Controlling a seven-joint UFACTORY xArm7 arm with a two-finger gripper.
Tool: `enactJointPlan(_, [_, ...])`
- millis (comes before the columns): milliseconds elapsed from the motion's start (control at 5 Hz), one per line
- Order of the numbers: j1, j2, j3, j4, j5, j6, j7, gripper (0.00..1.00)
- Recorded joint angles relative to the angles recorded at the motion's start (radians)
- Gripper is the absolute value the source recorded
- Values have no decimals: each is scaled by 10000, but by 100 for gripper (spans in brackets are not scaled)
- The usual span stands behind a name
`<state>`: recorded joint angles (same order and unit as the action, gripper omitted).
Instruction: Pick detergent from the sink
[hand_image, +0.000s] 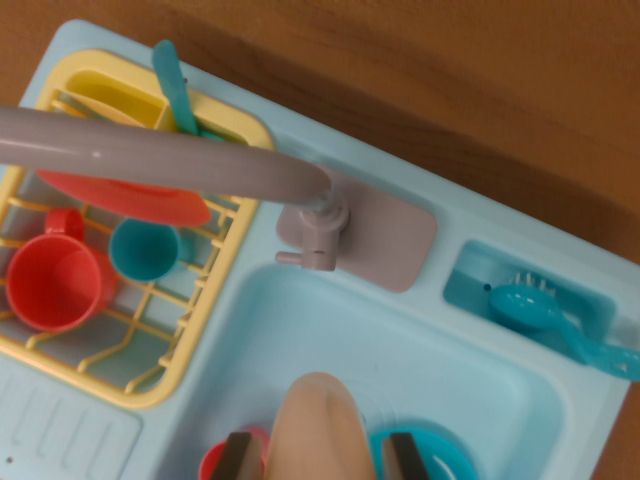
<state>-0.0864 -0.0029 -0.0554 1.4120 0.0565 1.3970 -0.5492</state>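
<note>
The jaws (320, 458) hang over the basin of the pale blue toy sink (470, 400), their two dark fingertips showing at the bottom edge of the wrist view; between them stands the detergent (316, 425), a beige rounded bottle seen from its top end, so its long axis runs roughly along the camera's line and down towards the basin. The fingers sit one on each side of the bottle, close against it or nearly so; whether they press on it yet I cannot tell, and they look set to about the bottle's width. Beside the jaws on the wrist view's left lies something red (222, 462), on the right a teal dish (440, 455), both just next to the bottle; beyond the jaws rises the grey faucet (200, 165). By my reckoning the coming move is to carry the bottle or set it down if it is already gripped and lifted, and otherwise to close on it first.
</note>
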Motion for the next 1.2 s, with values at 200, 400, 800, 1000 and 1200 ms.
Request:
enactJointPlan(200, [0,0,0,0,0,0,0,100])
enactJointPlan(400, [0,-58,-2,142,-12,200,16,100])
enactJointPlan(800, [0,-101,-3,246,-20,346,27,100])
enactJointPlan(1000, [0,-101,-3,246,-20,346,27,100])
enactJointPlan(1200, [0,-121,-4,296,-24,416,33,100])
